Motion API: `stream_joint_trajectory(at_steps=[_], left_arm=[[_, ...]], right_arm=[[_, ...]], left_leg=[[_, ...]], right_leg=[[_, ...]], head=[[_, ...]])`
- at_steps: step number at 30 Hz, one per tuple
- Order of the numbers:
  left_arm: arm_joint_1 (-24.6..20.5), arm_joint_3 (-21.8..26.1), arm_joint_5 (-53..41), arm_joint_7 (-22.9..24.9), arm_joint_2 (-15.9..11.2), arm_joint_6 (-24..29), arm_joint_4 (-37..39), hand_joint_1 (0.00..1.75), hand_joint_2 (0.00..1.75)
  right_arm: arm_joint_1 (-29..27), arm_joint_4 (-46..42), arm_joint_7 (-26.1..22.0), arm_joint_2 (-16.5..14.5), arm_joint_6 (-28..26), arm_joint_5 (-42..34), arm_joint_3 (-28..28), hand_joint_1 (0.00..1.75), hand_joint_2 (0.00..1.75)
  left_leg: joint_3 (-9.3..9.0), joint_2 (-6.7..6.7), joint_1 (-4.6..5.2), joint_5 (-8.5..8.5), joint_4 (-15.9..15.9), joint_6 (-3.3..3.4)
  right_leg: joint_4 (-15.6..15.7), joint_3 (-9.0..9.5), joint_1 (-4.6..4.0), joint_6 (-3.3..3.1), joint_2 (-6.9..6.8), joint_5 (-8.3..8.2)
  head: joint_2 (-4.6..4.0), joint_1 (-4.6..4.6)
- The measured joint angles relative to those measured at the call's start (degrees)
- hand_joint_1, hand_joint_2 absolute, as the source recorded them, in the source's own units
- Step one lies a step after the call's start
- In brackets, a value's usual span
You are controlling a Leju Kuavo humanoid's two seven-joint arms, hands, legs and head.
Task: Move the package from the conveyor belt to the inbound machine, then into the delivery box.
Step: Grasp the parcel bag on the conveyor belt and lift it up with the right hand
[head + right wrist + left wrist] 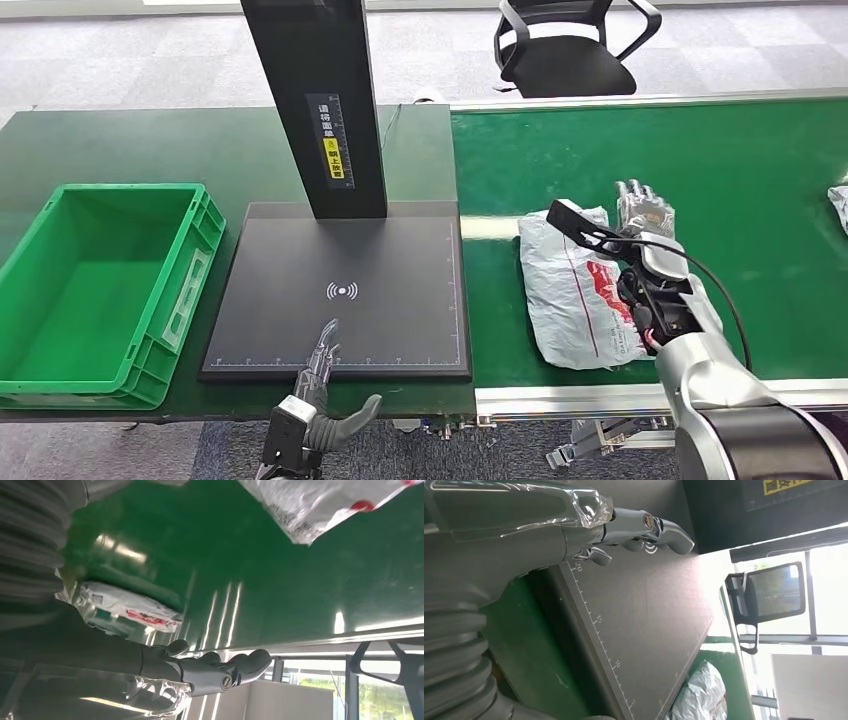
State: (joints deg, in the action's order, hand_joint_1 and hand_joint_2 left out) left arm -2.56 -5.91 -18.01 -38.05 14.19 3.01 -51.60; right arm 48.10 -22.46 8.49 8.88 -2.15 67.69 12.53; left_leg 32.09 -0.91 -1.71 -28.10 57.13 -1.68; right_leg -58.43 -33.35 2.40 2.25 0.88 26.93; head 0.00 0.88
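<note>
My right hand [645, 212] hovers with fingers [240, 664] released beside the package [575, 290], ready to grab; left hand [322, 362] released.

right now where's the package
In the head view the package lies flat on the green conveyor belt, right of the black scanner plate, with the right hand beside its far right corner.

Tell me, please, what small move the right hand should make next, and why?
Probably the right hand should lower and close on the package. The package lies flat on the green conveyor belt, the hand is open beside its far right corner and holds nothing, and the black inbound machine plate is bare.
</note>
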Motion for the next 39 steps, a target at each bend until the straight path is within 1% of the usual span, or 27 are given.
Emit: stream_joint_trajectory(at_steps=[3, 9, 23, 25, 27, 29, 34, 36, 39], left_arm=[[-0.5, 0.0, 0.0, -0.1, 0.0, 0.0, 1.0, 0.00, 1.75], [-0.8, -0.1, 0.4, -0.1, 0.0, 0.1, 1.8, 0.00, 1.75], [-1.0, -0.3, 0.4, -0.1, 0.0, 0.1, 2.2, 0.00, 1.75], [-1.2, -0.2, 0.8, -0.1, 0.0, 0.1, 2.5, 0.00, 1.75], [-1.8, -0.3, 1.1, -0.2, 0.0, 0.1, 3.2, 0.00, 1.75], [-2.5, -0.3, 1.2, -0.3, 0.0, 0.1, 3.9, 0.00, 1.75], [-3.7, -0.5, 1.3, -0.4, 0.0, 0.3, 5.4, 0.00, 1.75], [-4.1, -0.5, 1.4, -0.4, 0.0, 0.5, 5.8, 0.00, 1.75], [-4.6, -0.6, 1.6, -0.5, 0.0, 0.8, 6.6, 0.00, 1.75]], right_arm=[[1.4, 2.0, -0.4, 0.5, 0.0, 0.5, 0.3, 0.00, 1.75], [3.1, 4.1, -0.1, 0.3, 2.7, 1.0, 0.5, 0.00, 1.75], [4.1, 5.6, 0.0, 0.2, 3.6, 1.0, 0.5, 0.00, 1.75], [4.2, 6.0, -2.3, -0.1, 10.2, -2.6, -1.4, 0.00, 1.75], [4.1, 6.5, -6.3, -0.5, 19.7, -7.7, -4.5, 0.00, 1.75], [4.0, 6.7, -8.7, -0.8, 24.6, -9.7, -6.5, 0.00, 1.75], [3.6, 7.2, -10.1, -1.9, 32.0, -11.3, -9.5, 0.00, 1.75], [3.3, 7.4, -10.1, -2.3, 33.9, -11.5, -10.2, 0.00, 1.75], [2.8, 7.7, -9.8, -3.1, 35.2, -11.3, -10.7, 0.00, 1.75]], left_leg=[[0.01, -0.10, 0.01, -0.01, 0.0, 0.00], [0.06, -0.05, 0.00, -0.01, 0.0, -0.01], [0.05, -0.04, 0.01, 0.00, 0.0, -0.01], [0.05, -0.04, 0.00, 0.00, 0.0, -0.01], [0.04, -0.04, 0.00, 0.00, 0.0, -0.01], [0.04, -0.04, 0.00, 0.00, 0.0, 0.00], [-0.02, -0.03, 0.00, 0.01, 0.0, 0.00], [-0.06, -0.02, 0.00, 0.01, 0.0, 0.00], [-0.11, 0.04, 0.00, 0.03, 0.0, 0.01]], right_leg=[[0.0, -0.06, 0.01, 0.00, 0.08, 0.00], [0.0, -0.08, 0.00, 0.00, 0.06, 0.00], [0.0, -0.07, 0.00, 0.00, 0.05, 0.00], [0.0, -0.07, 0.00, 0.00, 0.05, 0.00], [0.0, -0.07, 0.00, 0.00, 0.05, 0.00], [0.0, -0.05, 0.00, 0.00, 0.05, 0.00], [0.0, 0.01, 0.00, 0.00, 0.05, -0.01], [0.0, 0.05, 0.00, 0.00, 0.04, 0.00], [0.0, 0.14, 0.00, 0.00, -0.01, 0.00]], head=[[0.00, -0.01], [0.00, -0.02], [0.00, -0.01], [0.00, -0.01], [0.00, -0.01], [0.00, -0.01], [0.00, -0.02], [0.00, -0.02], [0.00, -0.01]])
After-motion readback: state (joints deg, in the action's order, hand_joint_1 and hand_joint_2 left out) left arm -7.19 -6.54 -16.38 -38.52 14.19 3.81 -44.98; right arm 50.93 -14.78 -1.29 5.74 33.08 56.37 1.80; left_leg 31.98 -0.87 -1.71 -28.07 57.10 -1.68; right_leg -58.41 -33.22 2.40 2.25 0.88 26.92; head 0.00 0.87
